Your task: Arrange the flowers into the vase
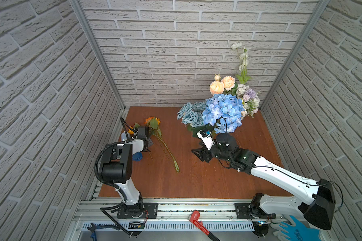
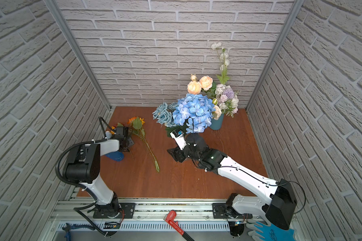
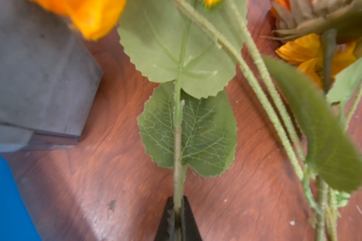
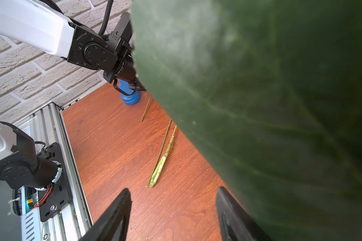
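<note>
My left gripper (image 3: pixel 178 208) is shut on the thin green stem (image 3: pixel 177 146) of an orange sunflower, low over the wooden table (image 1: pixel 196 179) at the left in both top views (image 1: pixel 149 144) (image 2: pixel 131 141). More sunflowers (image 1: pixel 153 121) lie beside it, their long stems (image 1: pixel 167 152) running toward the front. At the back right the teal vase (image 2: pixel 216 123) holds blue hydrangea (image 1: pixel 224 110), dusty-blue roses (image 1: pixel 188 114), cream-peach roses (image 1: pixel 222 84), lilac-white clusters (image 1: pixel 249 96) and tall white buds (image 1: pixel 242 56). My right gripper (image 4: pixel 174 188) is open and holds nothing, just in front of the bouquet (image 1: pixel 198 151).
A blue container (image 1: pixel 138 156) stands under my left arm, next to a grey block (image 3: pixel 34 73). A large dark leaf (image 4: pixel 259 104) blocks much of the right wrist view. Brick walls close three sides. A red wrench (image 1: pixel 199 223) and blue glove (image 1: pixel 295 229) lie on the front rail.
</note>
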You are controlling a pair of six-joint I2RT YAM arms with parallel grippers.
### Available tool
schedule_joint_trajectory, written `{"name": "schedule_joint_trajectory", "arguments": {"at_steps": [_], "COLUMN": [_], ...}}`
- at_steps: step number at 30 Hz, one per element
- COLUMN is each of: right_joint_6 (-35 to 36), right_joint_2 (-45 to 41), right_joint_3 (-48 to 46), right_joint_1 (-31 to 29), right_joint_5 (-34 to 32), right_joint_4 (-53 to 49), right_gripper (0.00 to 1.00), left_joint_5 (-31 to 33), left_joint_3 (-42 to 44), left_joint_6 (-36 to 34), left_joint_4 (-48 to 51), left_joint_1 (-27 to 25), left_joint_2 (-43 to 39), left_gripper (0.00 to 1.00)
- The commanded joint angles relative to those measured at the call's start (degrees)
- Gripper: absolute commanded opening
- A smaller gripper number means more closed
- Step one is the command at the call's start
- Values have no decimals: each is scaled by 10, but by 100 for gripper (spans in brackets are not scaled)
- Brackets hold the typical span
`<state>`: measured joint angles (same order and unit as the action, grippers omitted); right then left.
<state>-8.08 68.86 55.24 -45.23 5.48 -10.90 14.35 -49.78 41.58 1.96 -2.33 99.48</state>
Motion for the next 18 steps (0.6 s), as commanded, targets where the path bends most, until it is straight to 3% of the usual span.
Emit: {"name": "schedule_joint_trajectory", "arguments": {"at_steps": [1,11,18], "right_joint_6": [10,6,5], "right_joint_2": [-14,-13,-25], "right_joint_3": [14,14,14], "right_joint_1": [-5,-5,-5], "right_joint_5": [-6,-5,-7], "right_joint_4": [24,30,33], "right_gripper": [66,65,65], "left_joint_5": [38,210,206], "left_joint_3": [-12,-40,-49], "left_joint_6": [-20,-127,-153], "left_joint_4": [10,32,9], "left_joint_1": [-8,-124,-170], "left_joint_2": [-31,-129,-188], "left_gripper": [0,0,0]}}
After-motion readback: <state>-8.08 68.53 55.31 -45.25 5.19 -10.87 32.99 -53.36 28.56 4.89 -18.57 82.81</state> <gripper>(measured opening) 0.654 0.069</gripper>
